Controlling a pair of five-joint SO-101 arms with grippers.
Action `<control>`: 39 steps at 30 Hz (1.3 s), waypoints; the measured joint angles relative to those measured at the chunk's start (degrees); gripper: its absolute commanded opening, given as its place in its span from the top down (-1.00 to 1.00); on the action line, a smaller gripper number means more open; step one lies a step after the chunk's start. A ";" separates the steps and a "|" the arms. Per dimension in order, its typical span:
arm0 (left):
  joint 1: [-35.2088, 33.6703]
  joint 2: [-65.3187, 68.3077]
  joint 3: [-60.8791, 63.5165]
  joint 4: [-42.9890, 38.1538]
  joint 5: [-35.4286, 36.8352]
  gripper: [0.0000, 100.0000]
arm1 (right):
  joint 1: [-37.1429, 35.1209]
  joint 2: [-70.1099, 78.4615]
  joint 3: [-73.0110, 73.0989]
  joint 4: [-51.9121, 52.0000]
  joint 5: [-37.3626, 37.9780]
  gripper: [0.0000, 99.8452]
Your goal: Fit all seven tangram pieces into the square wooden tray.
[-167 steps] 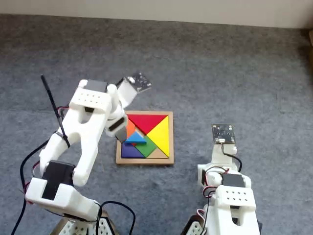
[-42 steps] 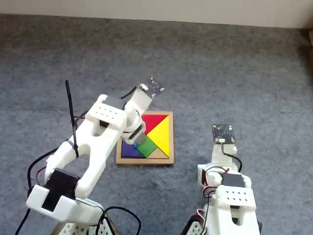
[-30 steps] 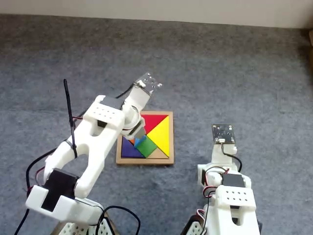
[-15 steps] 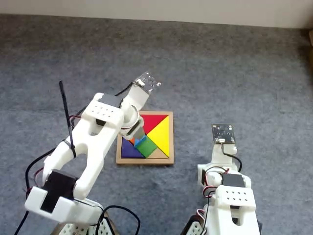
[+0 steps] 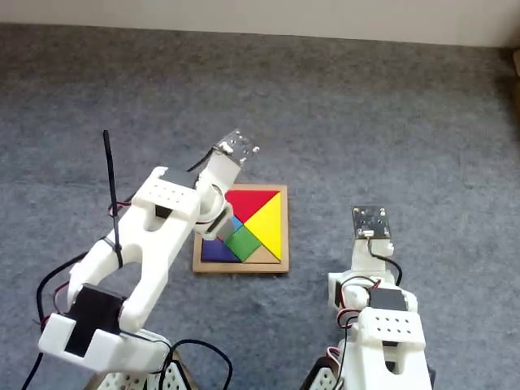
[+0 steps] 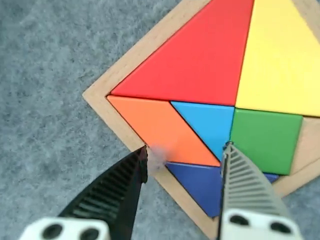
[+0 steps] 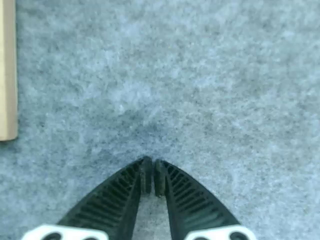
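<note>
**Open fingers low over a packed tray**

We see the left end effector (image 6: pixel 185 148) released, its fingers spread and holding nothing, just above one corner of the square wooden tray (image 6: pixel 95 94). One fingertip sits over the rim beside the orange parallelogram (image 6: pixel 160 125). The other sits where the light blue triangle (image 6: pixel 210 122), the green square (image 6: pixel 265 140) and the dark blue triangle (image 6: pixel 200 182) meet. Beyond them the red triangle (image 6: pixel 200 60) and the yellow triangle (image 6: pixel 285 55) fill the far half, lying flat. One corner patch (image 5: pixel 264 254) shows plain wood (we cannot tell whether it is an unpainted piece or bare tray floor). The tray lies on the grey tabletop (image 5: pixel 366 106), and the right end effector (image 7: pixel 152 167) is clenched on nothing above that surface, beside the tray's edge.

Our worry is the closeness of those open tips. If they dip or close here, one could catch an edge of the orange or dark blue piece and lever it up, and the tight packing would disturb its neighbours too. A sideways exit could hook the rim and slide the tray. We would lift straight up
</note>
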 measured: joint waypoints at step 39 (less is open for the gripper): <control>-11.60 -60.04 19.25 15.12 2.81 0.99 | 0.00 -0.09 0.00 0.00 0.00 0.99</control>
